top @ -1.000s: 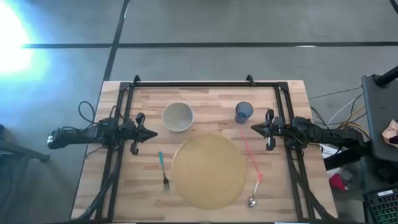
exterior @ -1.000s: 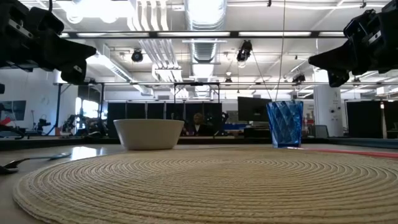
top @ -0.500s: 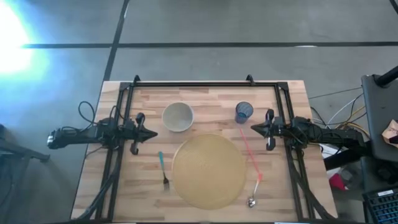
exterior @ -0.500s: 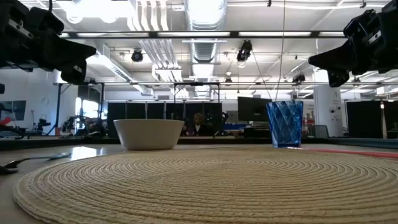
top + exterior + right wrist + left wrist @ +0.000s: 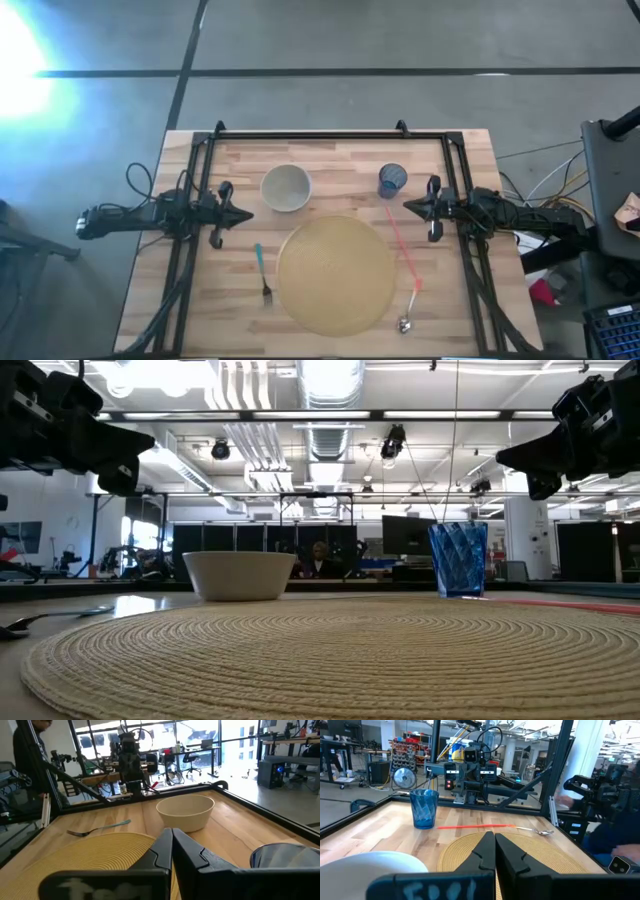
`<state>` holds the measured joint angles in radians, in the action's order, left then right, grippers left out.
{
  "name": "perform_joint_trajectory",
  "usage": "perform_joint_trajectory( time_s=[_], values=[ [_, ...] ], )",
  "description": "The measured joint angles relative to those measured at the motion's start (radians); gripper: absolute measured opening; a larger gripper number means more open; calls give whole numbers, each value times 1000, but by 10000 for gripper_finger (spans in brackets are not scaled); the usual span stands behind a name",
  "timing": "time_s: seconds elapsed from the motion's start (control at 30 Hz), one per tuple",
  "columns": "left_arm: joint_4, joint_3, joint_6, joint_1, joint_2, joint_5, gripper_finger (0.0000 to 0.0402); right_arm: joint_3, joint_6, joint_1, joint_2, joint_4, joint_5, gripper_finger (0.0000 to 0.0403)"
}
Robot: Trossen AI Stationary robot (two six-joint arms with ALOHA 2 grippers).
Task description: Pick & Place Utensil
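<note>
Two dark, slim jointed arms with black cables looping off their outer ends, the left gripper (image 5: pixel 243 214) and right gripper (image 5: pixel 408 206) each tapering to pointed black fingers.

Nothing on the table has visibly moved.

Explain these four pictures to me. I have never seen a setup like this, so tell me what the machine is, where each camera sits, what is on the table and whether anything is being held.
This is a robot with two dark arms at a wooden table. One picture looks straight down, one looks level across the tabletop, and two come from cameras on the wrists.

On the table lie a round woven placemat, a white bowl, a blue cup, a fork with a teal handle and a spoon with a pink handle.

The left gripper and the right gripper hang at the table's sides, fingers shut, holding nothing.
</note>
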<state>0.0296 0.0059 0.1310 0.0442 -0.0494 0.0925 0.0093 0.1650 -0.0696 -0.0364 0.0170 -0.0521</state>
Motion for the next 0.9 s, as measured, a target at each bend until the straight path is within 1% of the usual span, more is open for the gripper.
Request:
perform_joint_trajectory(
  time_s=[0.77, 0.9],
  values=[
    [0, 0, 0, 0, 0, 0, 0, 0, 0, 0, 0, 0, 0, 8],
    [0, 0, -31, 0, 0, 0, 0, 0, 0, 0, 0, 0, 0, 8]
  ],
)
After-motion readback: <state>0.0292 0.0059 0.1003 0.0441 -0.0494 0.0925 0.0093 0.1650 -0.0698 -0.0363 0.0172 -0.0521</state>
